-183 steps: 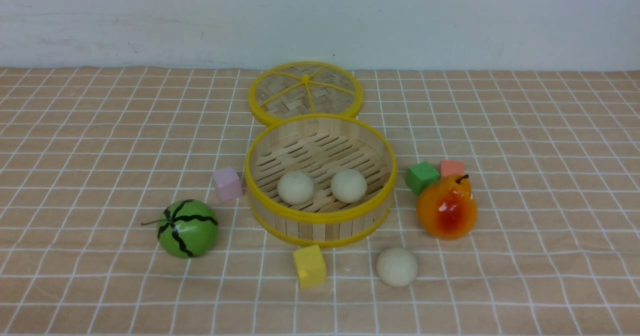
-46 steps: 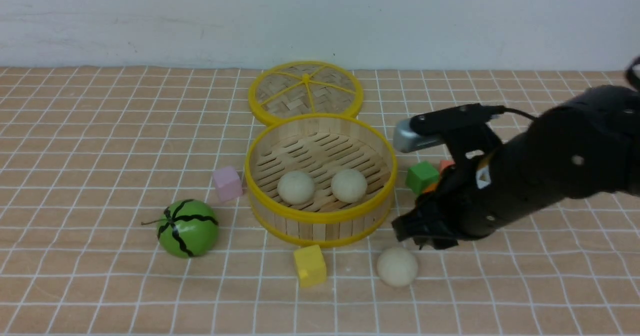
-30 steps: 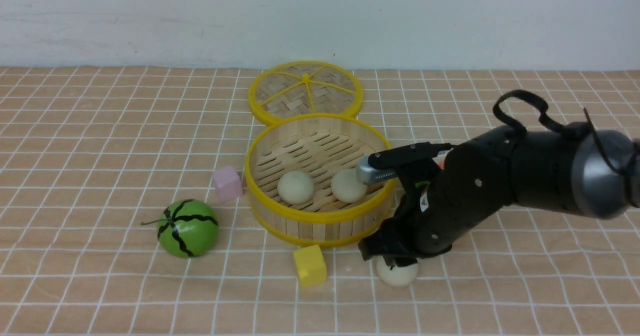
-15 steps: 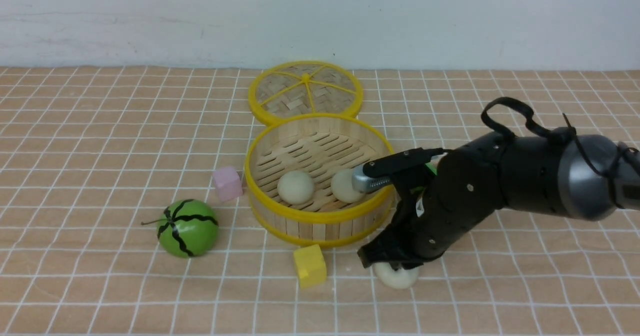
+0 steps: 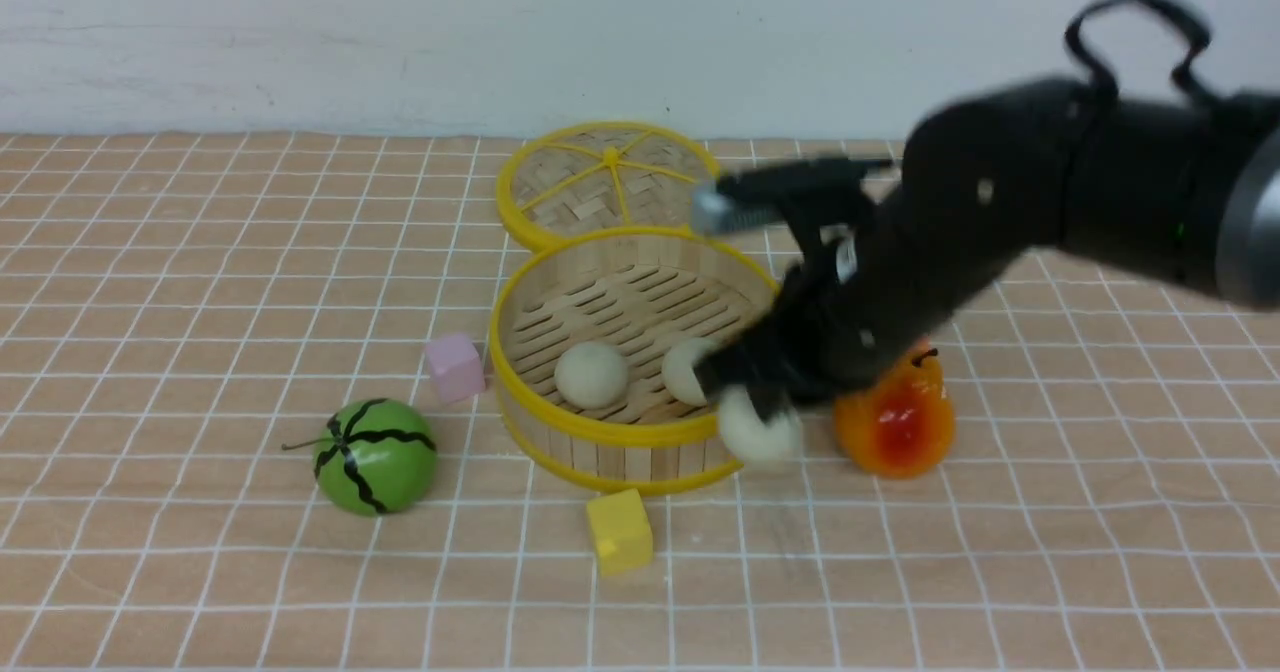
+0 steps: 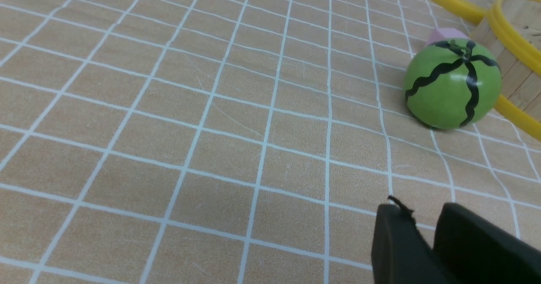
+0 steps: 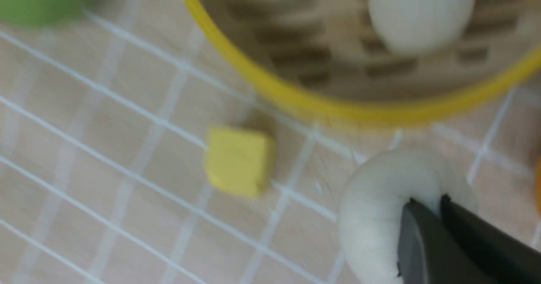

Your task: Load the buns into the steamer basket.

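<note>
Steamer basket [image 5: 560, 424]: two buns [image 5: 591, 375] on its floor.
Left gripper [image 6: 424, 237]: jaws part open, empty.
Right gripper [image 7: 429, 204]: pinching the third bun [image 5: 760, 434], held just outside the basket's right-front wall.
The bun dents under the fingers, so it is judged soft, light and non-slippery. A hold across its middle looks best.

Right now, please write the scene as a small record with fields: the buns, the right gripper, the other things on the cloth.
right gripper: shut on third bun, held above the cloth
third bun place: outside the steamer basket, by its near right wall
inside basket: left bun, right bun (partly hidden)
behind basket: woven lid
other things: melon ball, pink cube, yellow cube, pear
</note>
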